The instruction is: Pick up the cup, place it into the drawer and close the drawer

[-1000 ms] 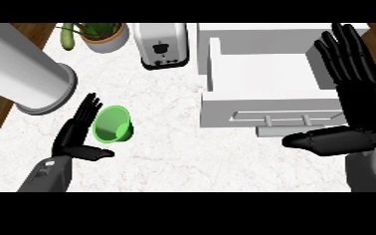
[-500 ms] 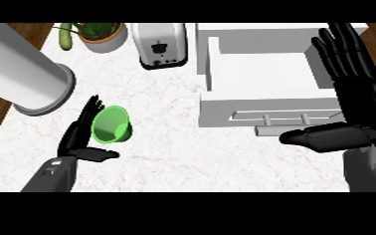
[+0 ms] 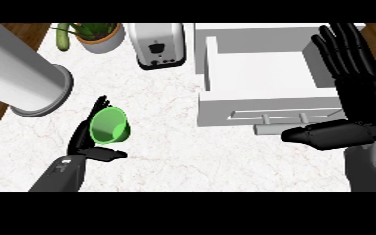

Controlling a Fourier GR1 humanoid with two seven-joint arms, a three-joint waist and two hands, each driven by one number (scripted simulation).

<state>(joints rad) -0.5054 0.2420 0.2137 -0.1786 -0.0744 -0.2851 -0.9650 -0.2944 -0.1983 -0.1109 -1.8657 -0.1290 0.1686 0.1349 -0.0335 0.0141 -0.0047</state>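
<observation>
A green cup (image 3: 111, 126) stands upright on the white counter at the lower left, its mouth facing up toward me. My left hand (image 3: 85, 137) is right against it, straight fingers behind its left side and the thumb stretched out below it, not curled round it. The white drawer (image 3: 263, 82) stands pulled open at the right, its inside bare and its handle (image 3: 283, 115) on the front panel. My right hand (image 3: 346, 79) is open at the drawer's right edge, fingers pointing up and the thumb lying just below the drawer front.
A silver toaster (image 3: 157, 45) stands behind the cup, left of the drawer. A large grey cylinder (image 3: 29, 79) rises at the far left. A potted plant (image 3: 95, 34) sits at the back left near the counter's wooden edge.
My left hand has moved right, up to the cup, which has stayed in place; the right hand has stayed in place by the drawer.
</observation>
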